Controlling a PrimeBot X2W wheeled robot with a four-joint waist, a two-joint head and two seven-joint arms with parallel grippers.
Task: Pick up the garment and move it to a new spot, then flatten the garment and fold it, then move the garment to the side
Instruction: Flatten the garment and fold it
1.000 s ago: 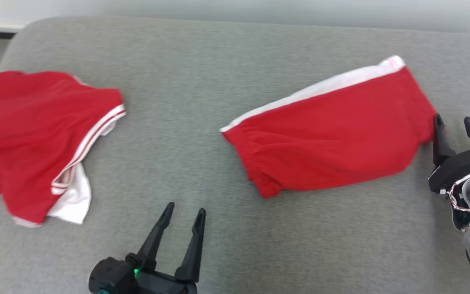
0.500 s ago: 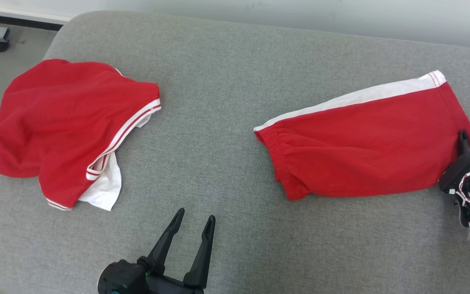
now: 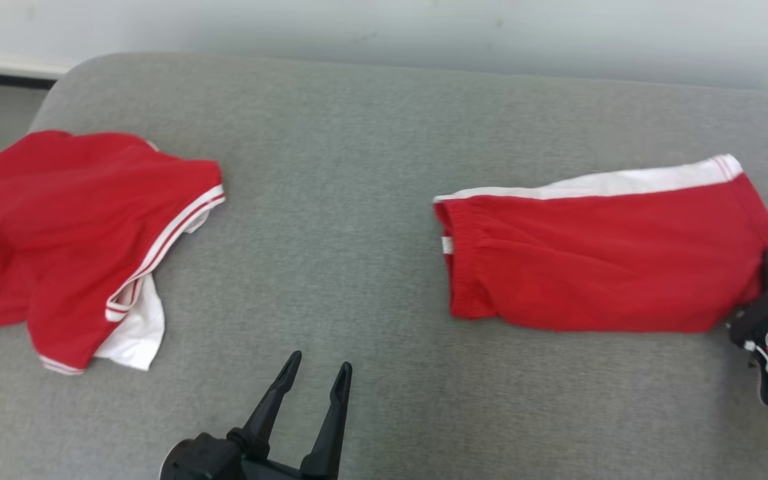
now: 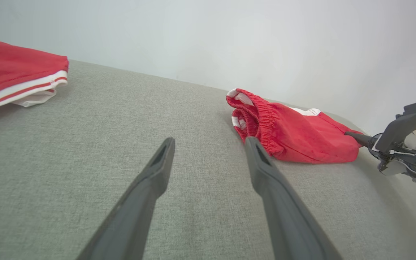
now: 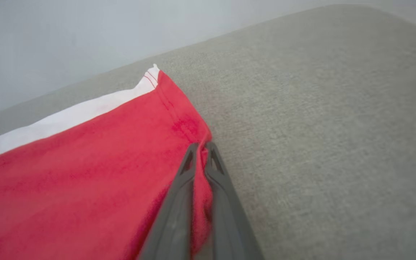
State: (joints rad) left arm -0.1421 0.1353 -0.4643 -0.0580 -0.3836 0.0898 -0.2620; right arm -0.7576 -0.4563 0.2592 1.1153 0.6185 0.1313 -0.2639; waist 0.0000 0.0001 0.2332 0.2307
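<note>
Pinching the red shorts (image 3: 611,260) at their right hem, the right gripper (image 5: 200,147) is clamped; the left gripper (image 3: 321,360) gapes empty, near.

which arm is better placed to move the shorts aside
Right. The right gripper is shut on the shorts at their right hem, with fabric pinched between its fingers. The left gripper hangs open above bare cushion, apart from the shorts.

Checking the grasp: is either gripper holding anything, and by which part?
The right gripper is shut on the folded red shorts, pinching the hem at the leg end. The left gripper is open, holding nothing.
</note>
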